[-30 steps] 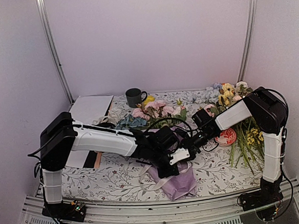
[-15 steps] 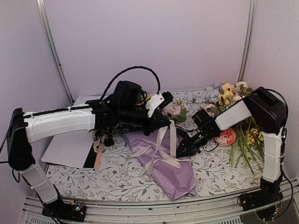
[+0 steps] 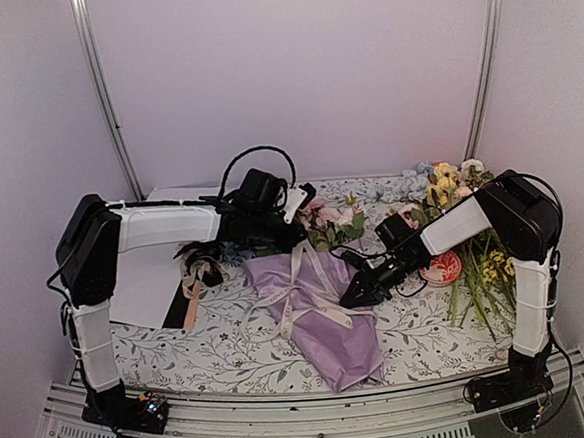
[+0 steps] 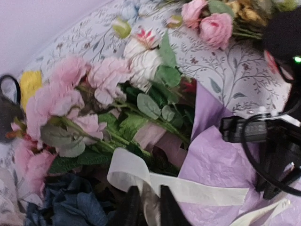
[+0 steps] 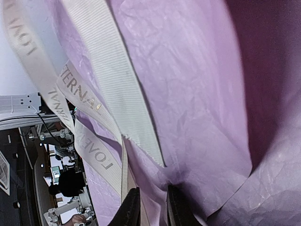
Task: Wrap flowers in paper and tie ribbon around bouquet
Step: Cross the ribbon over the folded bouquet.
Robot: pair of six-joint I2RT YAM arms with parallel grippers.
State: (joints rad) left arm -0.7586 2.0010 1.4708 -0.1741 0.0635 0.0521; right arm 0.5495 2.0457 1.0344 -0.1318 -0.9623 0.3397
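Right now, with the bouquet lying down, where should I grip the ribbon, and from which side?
I would take the ribbon where it runs down the left half of the paper. Come from above on the left, pincer across its width: it lies flat and thin there, and the right pincer holds the paper's other edge.

The bouquet [image 3: 324, 322] is lying centrally on the tabletop [image 3: 231, 356], the ribbon [image 3: 294, 269] draping across it; loose flowers [image 3: 481, 266] are lying right, a sheet [image 3: 137, 290] left.
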